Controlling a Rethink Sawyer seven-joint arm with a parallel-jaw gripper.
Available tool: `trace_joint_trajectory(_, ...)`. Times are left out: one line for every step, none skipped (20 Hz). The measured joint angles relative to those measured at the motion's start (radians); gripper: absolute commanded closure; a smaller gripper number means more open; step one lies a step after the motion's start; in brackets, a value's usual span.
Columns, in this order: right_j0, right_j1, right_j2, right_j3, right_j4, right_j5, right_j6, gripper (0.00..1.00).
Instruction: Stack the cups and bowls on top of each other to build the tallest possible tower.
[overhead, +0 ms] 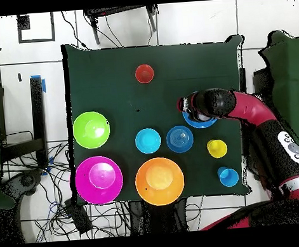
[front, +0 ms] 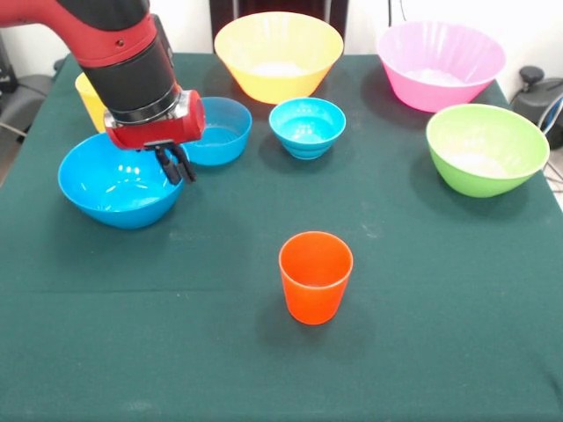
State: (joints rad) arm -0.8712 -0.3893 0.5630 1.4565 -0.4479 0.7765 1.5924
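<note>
Jaws grip med. blue bowl (front: 119,180) by its rim.

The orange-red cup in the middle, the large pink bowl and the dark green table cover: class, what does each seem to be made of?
The orange-red cup looks like smooth plastic: even colour, thin rim, soft sheen. The large pink bowl seems to be glossy plastic too, with bright highlights and faint ribs on its inner wall. The dark green table cover is probably felt or similar cloth: matt, no reflections, slightly mottled.
</note>
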Motion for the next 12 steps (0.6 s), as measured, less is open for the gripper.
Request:
trace_joint_trajectory(0.000, 0.000, 0.001, 0.000, -0.003, 0.000, 0.000, 1.00)
trace_joint_trajectory(0.000, -0.001, 0.003, 0.000, -0.006, 0.000, 0.000, 1.00)
trace_joint_trajectory(0.000, -0.002, 0.005, 0.000, -0.009, 0.000, 0.000, 1.00)
trace_joint_trajectory(0.000, -0.002, 0.006, 0.000, -0.011, 0.000, 0.000, 1.00)
trace_joint_trajectory(0.001, -0.003, 0.007, 0.000, -0.016, 0.000, 0.000, 1.00)
trace_joint_trajectory(0.002, -0.004, 0.007, 0.000, -0.018, 0.000, 0.000, 1.00)
trace_joint_trajectory(0.003, -0.004, 0.007, 0.000, -0.021, 0.000, 0.000, 1.00)
trace_joint_trajectory(0.004, -0.005, 0.007, 0.000, -0.023, 0.000, 0.000, 1.00)
trace_joint_trajectory(0.007, -0.006, 0.007, 0.000, -0.027, 0.000, 0.000, 1.00)
trace_joint_trajectory(0.013, -0.008, 0.007, 0.000, -0.033, 0.000, 0.000, 1.00)
trace_joint_trajectory(0.017, -0.011, 0.007, 0.001, -0.037, 0.000, 0.000, 1.00)
trace_joint_trajectory(0.020, -0.013, 0.007, 0.002, -0.039, 0.000, 0.000, 1.00)
